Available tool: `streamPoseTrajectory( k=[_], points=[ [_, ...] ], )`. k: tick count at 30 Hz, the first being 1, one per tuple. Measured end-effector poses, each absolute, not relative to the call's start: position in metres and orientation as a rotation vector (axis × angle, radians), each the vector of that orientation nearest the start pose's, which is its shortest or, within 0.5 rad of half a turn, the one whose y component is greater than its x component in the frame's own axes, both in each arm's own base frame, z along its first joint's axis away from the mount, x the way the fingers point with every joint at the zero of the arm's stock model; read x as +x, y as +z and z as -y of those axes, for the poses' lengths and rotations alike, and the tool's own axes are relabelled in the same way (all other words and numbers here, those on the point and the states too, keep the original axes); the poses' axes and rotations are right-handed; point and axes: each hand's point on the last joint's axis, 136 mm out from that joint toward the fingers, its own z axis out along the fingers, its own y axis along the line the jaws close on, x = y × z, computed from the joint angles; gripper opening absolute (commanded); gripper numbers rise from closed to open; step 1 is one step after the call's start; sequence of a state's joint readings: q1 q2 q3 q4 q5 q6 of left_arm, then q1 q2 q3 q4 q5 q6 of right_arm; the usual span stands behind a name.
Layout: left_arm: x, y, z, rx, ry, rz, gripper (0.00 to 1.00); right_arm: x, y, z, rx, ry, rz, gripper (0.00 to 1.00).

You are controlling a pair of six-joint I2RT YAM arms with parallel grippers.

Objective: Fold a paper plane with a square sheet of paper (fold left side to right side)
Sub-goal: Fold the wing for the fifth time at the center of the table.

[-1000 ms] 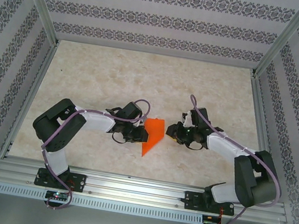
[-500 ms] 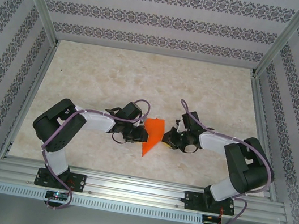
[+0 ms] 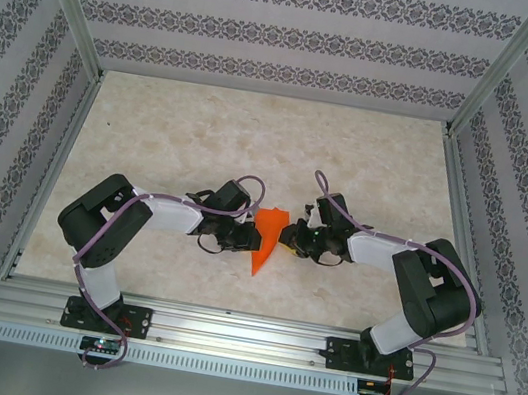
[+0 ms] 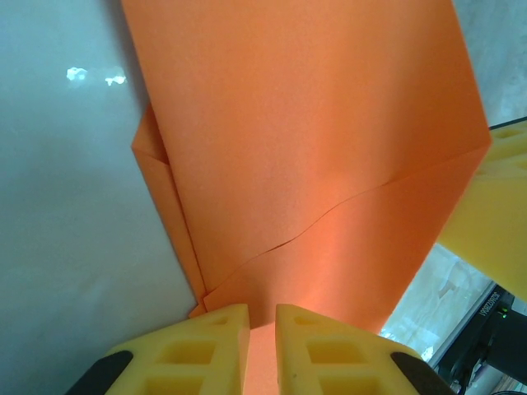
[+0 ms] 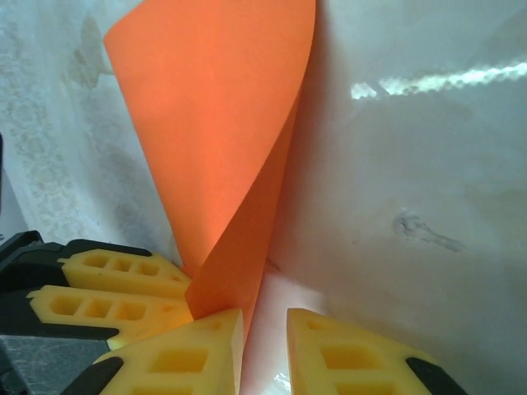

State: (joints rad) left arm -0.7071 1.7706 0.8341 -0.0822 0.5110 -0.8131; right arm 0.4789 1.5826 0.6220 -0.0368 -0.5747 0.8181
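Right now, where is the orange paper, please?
In the top view, the folded bright orange paper sits near the centre of the table, between both arms' jaws.

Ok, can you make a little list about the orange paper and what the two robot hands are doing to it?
thing: orange paper, partly folded, pointy end toward the arm bases
where: on the table, between the two arms
left fingers: nearly together, paper in the gap, pinching it
right fingers: at the paper's other side, a lifted flap against one finger; grip unclear
plane finished: not yet
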Motion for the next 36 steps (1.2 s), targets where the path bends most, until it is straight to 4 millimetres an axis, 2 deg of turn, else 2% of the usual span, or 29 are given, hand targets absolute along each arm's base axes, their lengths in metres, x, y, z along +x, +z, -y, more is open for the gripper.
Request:
streamPoseTrajectory(
  k=[15,28,36],
  points=[
    [0.237,0.018,0.312,0.058,-1.102,-2.887,0.1,0.255,0.042,-0.261,0.121,1.212,-2.753,0.25],
    [0.238,0.018,0.311,0.057,-1.115,-2.872,0.02,0.261,0.038,-0.268,0.142,1.223,-2.755,0.28],
    [0.238,0.018,0.311,0.059,-1.123,-2.863,0.01,0.262,0.036,-0.27,0.161,1.224,-2.762,0.28]
  ],
)
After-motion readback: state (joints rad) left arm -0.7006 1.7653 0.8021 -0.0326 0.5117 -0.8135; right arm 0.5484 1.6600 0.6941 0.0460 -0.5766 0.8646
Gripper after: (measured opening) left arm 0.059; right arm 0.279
